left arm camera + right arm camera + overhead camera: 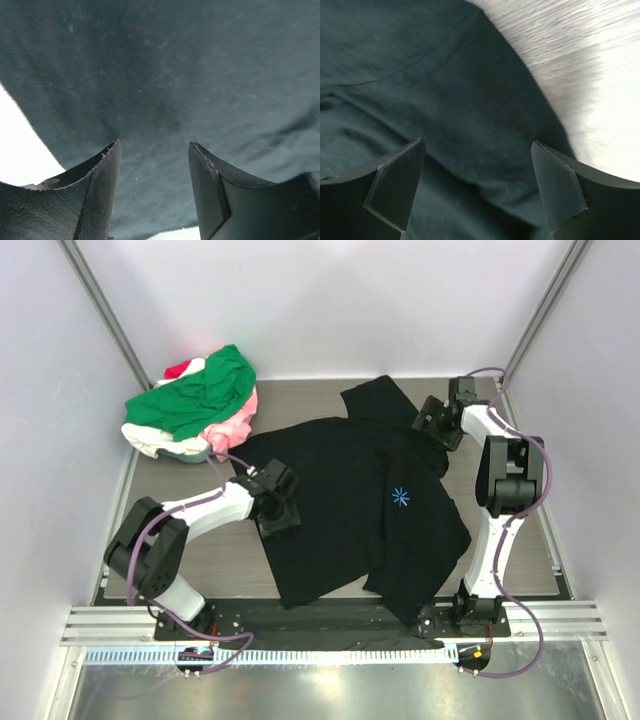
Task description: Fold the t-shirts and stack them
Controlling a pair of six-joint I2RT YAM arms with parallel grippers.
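Observation:
The large black t-shirt (350, 510) with a blue starburst logo (401, 497) lies spread and rumpled across the middle of the table. My left gripper (280, 512) hovers over its left edge, jaws open, with black cloth (165, 75) beneath and between the fingers. My right gripper (428, 420) is at the shirt's far right sleeve, jaws open wide over black cloth (445, 100) near its edge. A heap of other t-shirts sits at the back left: green (200, 395) on top, pink (238, 425), white (150, 440) and red (180, 369) showing.
White walls enclose the table on three sides. Bare wooden table (520, 550) shows to the right of the shirt and at the front left (220, 560). A metal rail (330, 625) runs along the near edge.

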